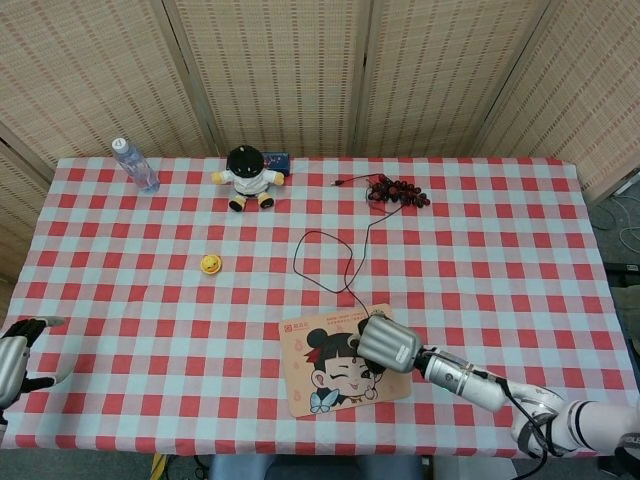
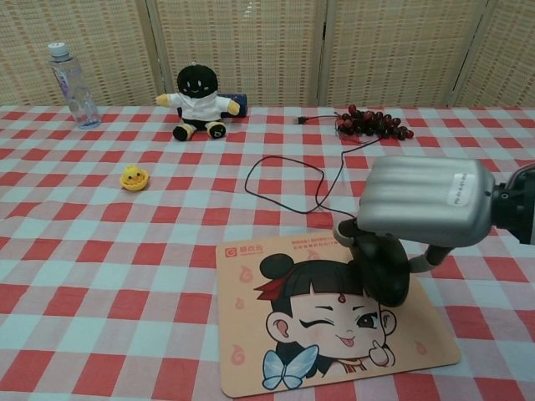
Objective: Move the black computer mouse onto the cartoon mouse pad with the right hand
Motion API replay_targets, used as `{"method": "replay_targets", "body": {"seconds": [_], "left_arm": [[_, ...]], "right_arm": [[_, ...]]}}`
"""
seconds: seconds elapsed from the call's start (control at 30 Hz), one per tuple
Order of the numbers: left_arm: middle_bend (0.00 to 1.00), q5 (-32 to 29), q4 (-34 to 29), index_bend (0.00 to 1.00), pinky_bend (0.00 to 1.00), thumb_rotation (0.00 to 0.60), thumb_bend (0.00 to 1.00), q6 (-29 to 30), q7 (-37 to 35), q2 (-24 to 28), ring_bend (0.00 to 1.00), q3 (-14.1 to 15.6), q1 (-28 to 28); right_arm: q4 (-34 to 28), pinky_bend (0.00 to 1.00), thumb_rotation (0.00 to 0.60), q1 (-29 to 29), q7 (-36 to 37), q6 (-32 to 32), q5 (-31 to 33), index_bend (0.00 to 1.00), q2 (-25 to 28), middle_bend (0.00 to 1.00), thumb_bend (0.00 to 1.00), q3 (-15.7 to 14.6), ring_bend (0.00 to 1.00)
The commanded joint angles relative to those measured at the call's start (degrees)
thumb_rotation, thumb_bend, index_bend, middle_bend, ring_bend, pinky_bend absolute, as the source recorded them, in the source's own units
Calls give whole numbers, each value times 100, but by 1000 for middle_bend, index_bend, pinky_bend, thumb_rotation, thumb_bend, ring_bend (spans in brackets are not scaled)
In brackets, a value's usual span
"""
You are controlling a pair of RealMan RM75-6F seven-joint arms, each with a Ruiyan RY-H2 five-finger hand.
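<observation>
Right hand [image 2: 422,210] grips the mouse [image 2: 384,267] over the pad [image 2: 267,351], at its right side, so what seems left is lowering and releasing it.

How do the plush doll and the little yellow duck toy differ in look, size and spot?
The plush doll is much larger than the yellow duck toy. The doll is black-headed with a white shirt; the duck is yellow all over. The doll sits at the table's far edge by the screen; the duck sits nearer, out on open checked cloth. Shared: both are upright toys on the left half, untouched by either hand.
</observation>
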Motion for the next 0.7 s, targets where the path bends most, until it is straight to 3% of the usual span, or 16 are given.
{"method": "replay_targets", "body": {"seconds": [0.03,0.57,0.7], "left_arm": [[317,-55,15,366,509,600,105,-25,-6,4,263,-20,0],[317,-362,155,369,509,600,105,-123,-198,67,263,-151,23],[317,-421,190,370,509,600,105,-120,-223,82,263,-181,37]], "right_arm": [[134,1000,600,68,112,1,-109,503,-130,1000,107,-34,981],[569,1000,600,305,353,47,-374,503,-619,1000,98,-40,981],[571,1000,600,345,323,25,-366,461,-651,1000,81,-14,981]]}}
